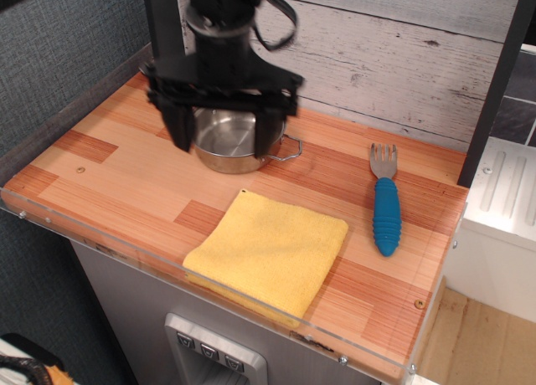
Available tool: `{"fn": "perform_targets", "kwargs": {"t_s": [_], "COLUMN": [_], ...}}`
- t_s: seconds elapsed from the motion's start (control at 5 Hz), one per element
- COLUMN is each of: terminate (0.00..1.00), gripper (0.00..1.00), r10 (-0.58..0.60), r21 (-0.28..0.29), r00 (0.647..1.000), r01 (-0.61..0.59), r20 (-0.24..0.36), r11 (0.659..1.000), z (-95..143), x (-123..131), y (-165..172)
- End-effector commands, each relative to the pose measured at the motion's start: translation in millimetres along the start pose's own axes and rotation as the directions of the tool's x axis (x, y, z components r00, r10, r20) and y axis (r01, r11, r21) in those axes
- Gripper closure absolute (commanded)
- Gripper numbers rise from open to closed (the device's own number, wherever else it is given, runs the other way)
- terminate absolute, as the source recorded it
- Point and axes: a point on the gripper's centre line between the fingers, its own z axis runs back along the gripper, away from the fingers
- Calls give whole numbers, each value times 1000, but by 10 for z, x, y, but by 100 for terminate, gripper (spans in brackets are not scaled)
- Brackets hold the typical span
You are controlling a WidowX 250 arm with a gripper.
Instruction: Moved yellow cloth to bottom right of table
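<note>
The cloth (266, 263) lies flat near the worktop's (109, 180) front edge, well apart from the gripper (223, 141), whose fingers (179, 130) spread wide, empty, above the pan (233, 141).

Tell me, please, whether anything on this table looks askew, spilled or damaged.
Nothing stands out. The yellow cloth lies flat and folded near the front edge of the table, turned at a slight angle to it. The steel pan sits upright and the blue-handled fork lies flat. The hand hangs open above the pan.

Table (109, 171) with cloth (266, 253), pan (228, 141), fork (385, 201)
</note>
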Motion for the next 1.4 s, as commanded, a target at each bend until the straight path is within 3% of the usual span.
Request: {"fn": "perform_targets", "kwargs": {"t_s": [0.0,0.4,0.6,1.0,1.2], "terminate": [0,0,0,0,100], "gripper": [0,0,0,0,0], "r10": [85,114,130,132,132], "r21": [-6,1,-14,-26,-26], "r00": [995,991,985,982,982], "r01": [-85,-114,-129,-130,-130], "r20": [58,70,112,135,135], "r11": [996,993,992,991,991], "z": [64,2,-31,-55,-55], "x": [444,804,991,1127,1127], "y": [323,479,482,446,446]}}
